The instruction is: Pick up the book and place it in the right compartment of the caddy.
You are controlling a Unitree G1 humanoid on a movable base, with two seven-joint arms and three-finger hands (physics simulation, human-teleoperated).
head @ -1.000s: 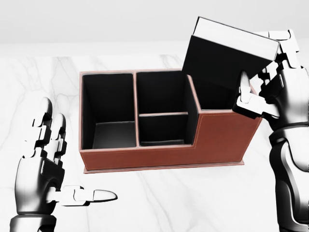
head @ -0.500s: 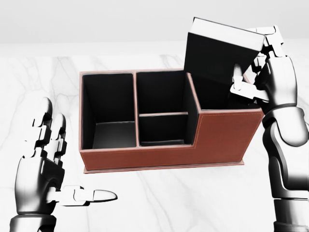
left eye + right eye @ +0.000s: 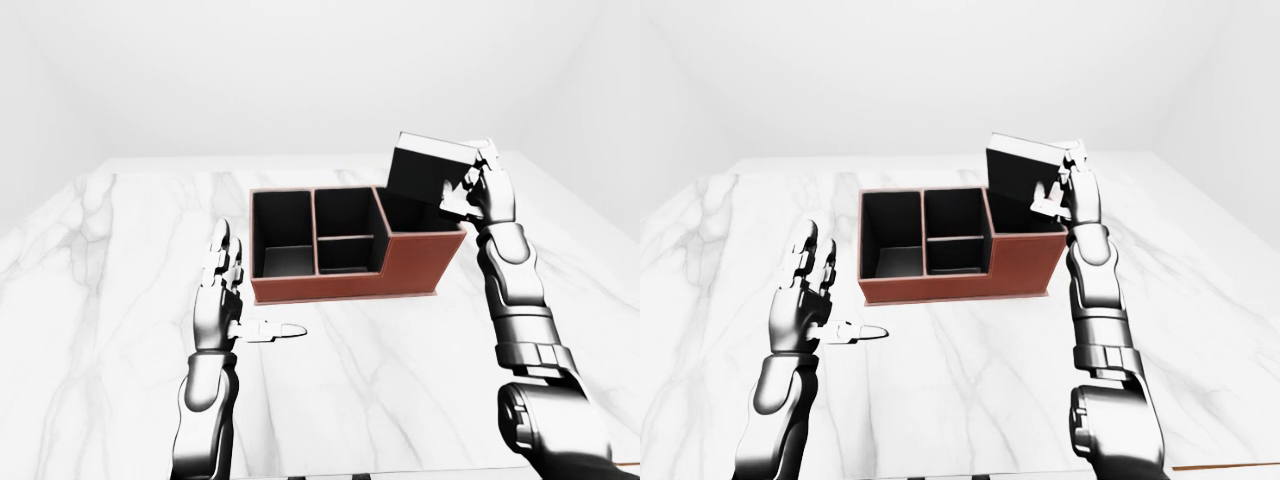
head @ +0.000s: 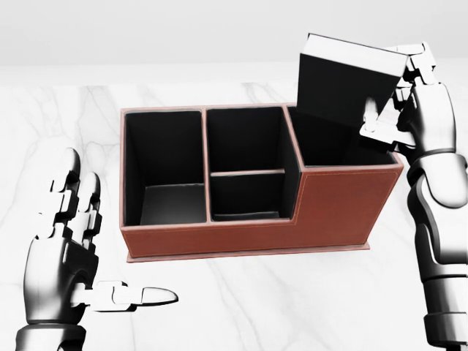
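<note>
Book [image 4: 344, 84] position: held tilted above the right compartment of the caddy [image 4: 336, 208], at roughly 1 o'clock in the head view. Its black cover faces the camera and its white page edge runs along the top. Its lower edge sits at or just inside the compartment's rim; whether it touches the wall cannot be told.

Right hand [image 4: 409, 102]: fingers clenched on the book's right edge, one fingertip [image 4: 371, 110] pressed on the cover.

Change from half a second ago: the book has shifted toward 3 o'clock and slightly down, and now uncovers the divider between the middle and right compartments. The right hand has moved with it, keeping its grasp. One second ago the book leaned further and the hand sat lower.

Left hand [image 4: 69, 256]: fingers released and spread, thumb pointing toward 3 o'clock, hovering over the marble tabletop [image 4: 241, 300] at 7 o'clock. Its pose is unchanged. It stands well apart from the caddy.

Caddy: unchanged position on the tabletop; the left and the two middle compartments are dark inside.
</note>
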